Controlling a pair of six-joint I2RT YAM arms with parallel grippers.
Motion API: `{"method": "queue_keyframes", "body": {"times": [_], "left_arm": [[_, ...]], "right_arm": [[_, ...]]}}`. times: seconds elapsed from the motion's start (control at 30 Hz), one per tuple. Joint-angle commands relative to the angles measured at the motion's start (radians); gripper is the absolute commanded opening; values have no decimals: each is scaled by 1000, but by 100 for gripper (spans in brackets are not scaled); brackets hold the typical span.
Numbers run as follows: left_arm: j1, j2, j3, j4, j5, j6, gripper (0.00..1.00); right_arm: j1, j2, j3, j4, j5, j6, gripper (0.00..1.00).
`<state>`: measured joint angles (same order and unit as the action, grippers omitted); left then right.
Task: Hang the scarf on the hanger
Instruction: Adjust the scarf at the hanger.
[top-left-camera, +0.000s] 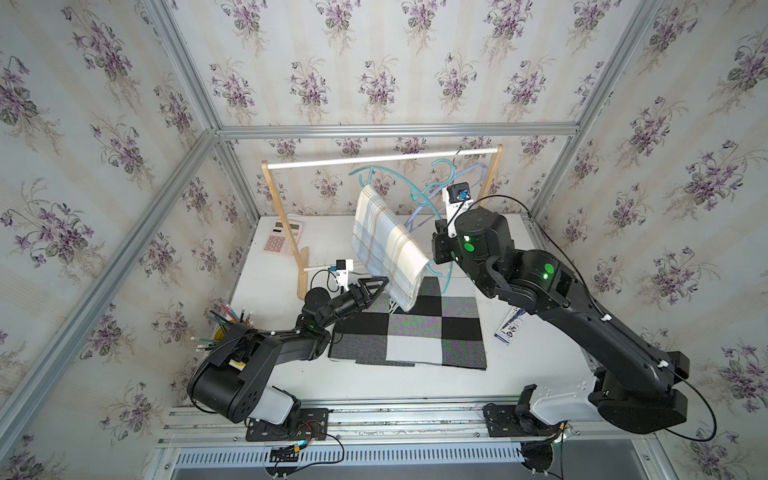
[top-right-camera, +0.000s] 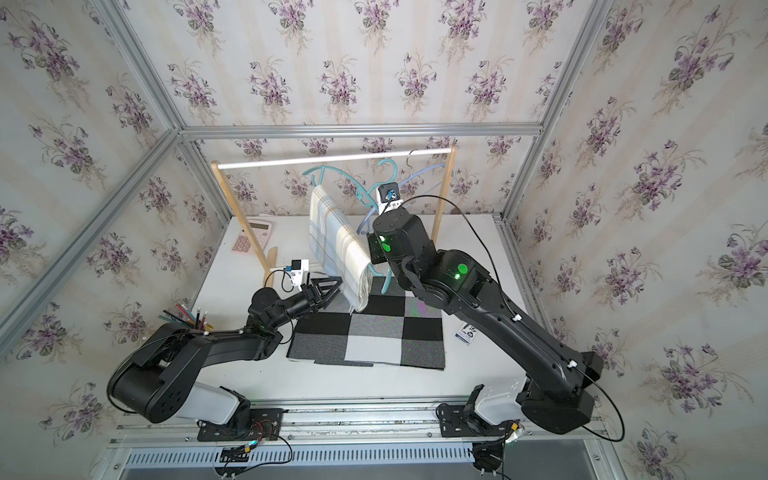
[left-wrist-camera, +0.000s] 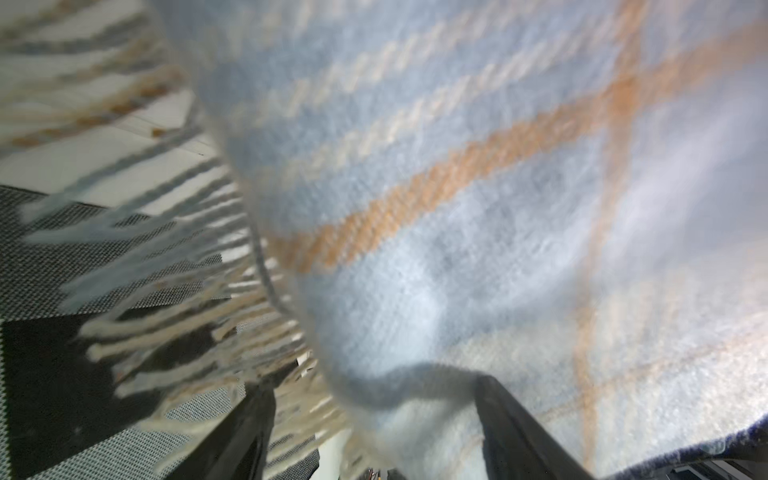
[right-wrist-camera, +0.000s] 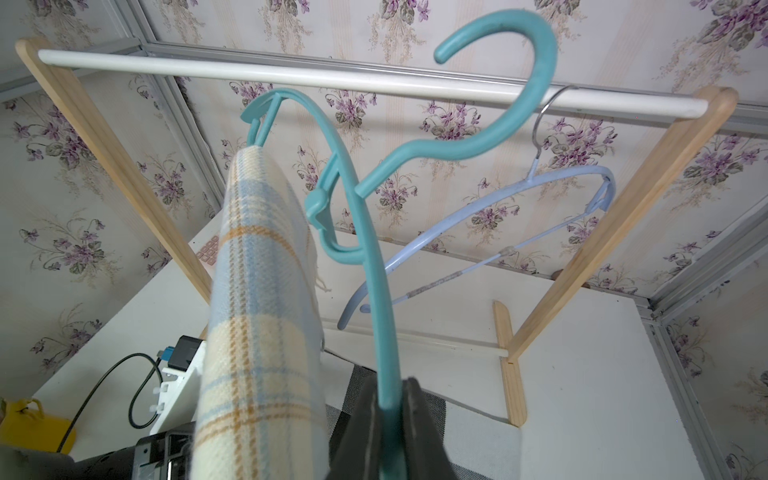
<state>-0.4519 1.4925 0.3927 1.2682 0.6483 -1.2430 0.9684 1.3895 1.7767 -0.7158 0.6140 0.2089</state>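
Your right fingers (right-wrist-camera: 405, 399) are clamped tight on the lower end of the teal hanger (right-wrist-camera: 376, 270). They hold it up off the table (top-left-camera: 374, 382), and it tilts away from them toward the wooden rack (top-left-camera: 374, 160). Its hook sits close by the rack's white rail, though you cannot tell whether the two touch.

The plaid scarf (top-left-camera: 386, 245) is draped over the hanger's bar. It begins just beside your right fingers and runs up along the bar to the hanger's far end, with both layers hanging down on either side.

Your left fingers (top-left-camera: 374, 286) are lower, at the scarf's hanging edge above the checkered mat (top-left-camera: 436, 332). They stand wide apart. In the left wrist view a fold of the scarf (left-wrist-camera: 457, 208) lies in the gap between them, with the fringe trailing off to one side. The blur hides whether either finger actually presses the cloth.

Beyond your right fingers, a pale blue hanger (right-wrist-camera: 478, 216) hangs from the rail.
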Motion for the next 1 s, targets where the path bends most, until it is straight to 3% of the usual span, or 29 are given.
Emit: {"method": "queue_keyframes", "body": {"times": [0.0, 0.27, 0.37, 0.43, 0.6, 0.77, 0.97], "left_arm": [[0, 17, 17, 123, 29, -27, 72], [-1, 34, 52, 141, 55, -32, 37], [1, 30, 50, 140, 52, -28, 18], [4, 21, 45, 127, 53, -26, 0], [64, -50, 5, 6, 53, -33, 0], [142, -196, 7, -324, 77, 31, 0], [172, -310, 84, -688, 80, 172, 0]], "right_arm": [[-3, 2, 16, 49, -6, 24, 0], [-7, 3, 20, 49, -18, 29, 0], [-9, 3, 20, 48, -17, 25, 0], [-13, 4, 21, 42, -9, 24, 0], [-25, 0, 11, 14, 39, 8, 0], [-48, -10, -3, 3, 56, 0, 0], [-50, -8, 6, 1, 61, -20, 0]]}}
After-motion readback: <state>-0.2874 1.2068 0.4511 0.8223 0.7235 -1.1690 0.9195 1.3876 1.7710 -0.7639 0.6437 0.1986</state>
